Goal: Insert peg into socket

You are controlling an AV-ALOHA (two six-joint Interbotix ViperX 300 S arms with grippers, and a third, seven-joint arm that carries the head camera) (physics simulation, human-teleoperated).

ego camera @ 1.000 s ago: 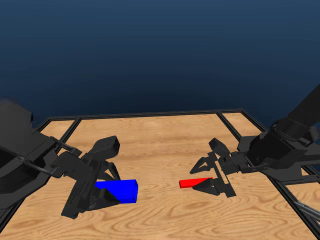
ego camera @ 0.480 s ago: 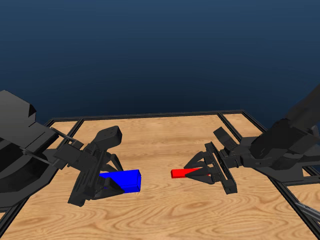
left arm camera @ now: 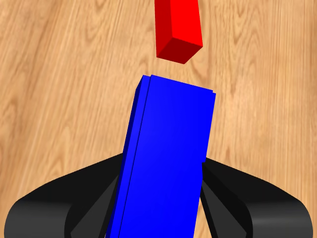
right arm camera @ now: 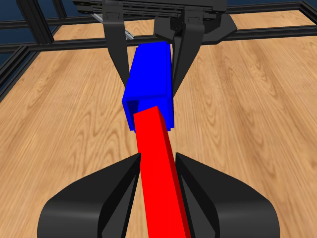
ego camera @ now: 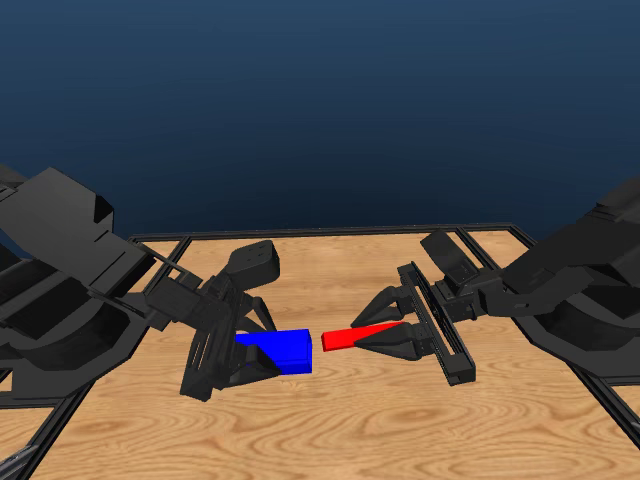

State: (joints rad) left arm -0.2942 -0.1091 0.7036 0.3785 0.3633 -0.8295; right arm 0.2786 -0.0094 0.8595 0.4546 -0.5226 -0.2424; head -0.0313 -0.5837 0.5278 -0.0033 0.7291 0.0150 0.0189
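1. The left claw [ego camera: 262, 352] pinches the blue socket [ego camera: 285, 350] between its jaws, holding it above the wooden surface [ego camera: 330, 430].
2. The right claw [ego camera: 372, 335] pinches the red peg [ego camera: 350, 337], which sticks out past the jaw tips toward the socket.
3. The peg's free end sits just at the socket's open end; whether it touches the opening is hard to tell.
4. Both pieces hang between the two arms.

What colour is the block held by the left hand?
Plain bright blue, the socket; the right wrist view shows it best, open end included, clamped in the left hand.
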